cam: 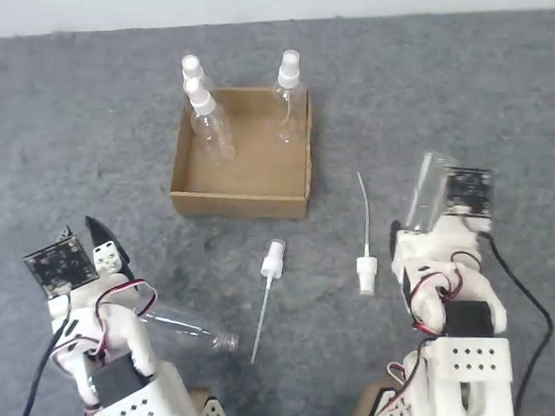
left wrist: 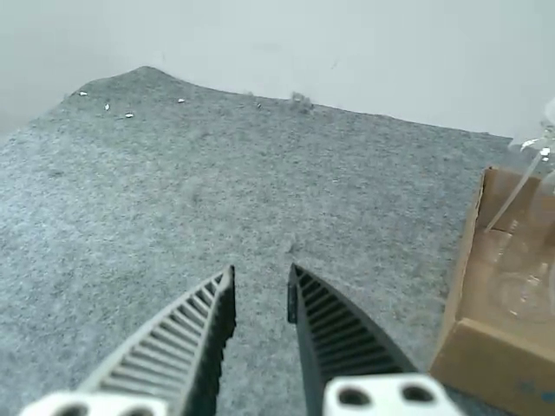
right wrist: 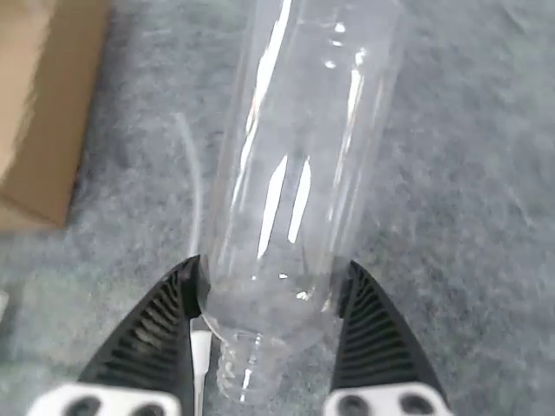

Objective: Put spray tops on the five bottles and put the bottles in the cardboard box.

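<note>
The cardboard box (cam: 241,204) stands at the middle back with three clear bottles (cam: 210,127) upright in it, each with a white spray top. A fourth bottle (cam: 186,329) without a top lies beside the left arm's base. My left gripper (left wrist: 260,277) is open over bare carpet, with nothing between its fingers, left of the box (left wrist: 486,347). My right gripper (right wrist: 270,273) is shut on a fifth topless bottle (right wrist: 295,165), held near its neck. In the high view this bottle (cam: 425,189) points away from the arm. Two loose spray tops (cam: 272,259) (cam: 366,275) lie between the arms.
Grey carpet covers the table. Each loose spray top has a long thin tube; one tube (cam: 260,324) runs toward the front, the other tube (cam: 362,207) toward the back. In the right wrist view a box corner (right wrist: 39,113) is off to one side.
</note>
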You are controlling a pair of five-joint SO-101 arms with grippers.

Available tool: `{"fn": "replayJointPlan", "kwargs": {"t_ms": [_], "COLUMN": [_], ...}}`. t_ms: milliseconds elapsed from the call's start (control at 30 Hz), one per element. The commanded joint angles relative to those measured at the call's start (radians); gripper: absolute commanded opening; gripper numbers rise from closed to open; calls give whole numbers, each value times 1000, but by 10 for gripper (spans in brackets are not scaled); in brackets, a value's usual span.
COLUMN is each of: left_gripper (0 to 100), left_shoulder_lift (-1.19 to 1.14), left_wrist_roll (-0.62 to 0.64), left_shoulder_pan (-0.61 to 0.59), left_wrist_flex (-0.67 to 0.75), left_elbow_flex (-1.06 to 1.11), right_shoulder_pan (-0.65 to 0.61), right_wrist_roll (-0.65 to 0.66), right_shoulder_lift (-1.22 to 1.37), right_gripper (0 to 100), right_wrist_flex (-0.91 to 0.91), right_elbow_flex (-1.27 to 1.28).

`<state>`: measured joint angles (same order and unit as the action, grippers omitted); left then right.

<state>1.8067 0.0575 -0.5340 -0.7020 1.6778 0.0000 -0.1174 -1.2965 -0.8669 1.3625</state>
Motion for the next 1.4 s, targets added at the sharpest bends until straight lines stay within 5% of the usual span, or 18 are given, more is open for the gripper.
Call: {"fn": "replayJointPlan", "kwargs": {"t_ms": [0, 433, 1367], "left_gripper": [95, 95, 95], "left_shoulder_lift": [18, 18, 18], "left_wrist_roll": [3, 2, 2], "left_shoulder_pan": [9, 9, 9], "left_wrist_flex": [34, 34, 34], "left_elbow_flex": [-10, -10, -8], "right_shoulder_pan": [87, 102, 117], "right_wrist_roll": [-158, -365, -720], "right_shoulder_lift": [13, 42, 809], "right_gripper": [6, 6, 7], "right_wrist_flex": [-22, -67, -61], "right_elbow_flex": [-114, -219, -595]}}
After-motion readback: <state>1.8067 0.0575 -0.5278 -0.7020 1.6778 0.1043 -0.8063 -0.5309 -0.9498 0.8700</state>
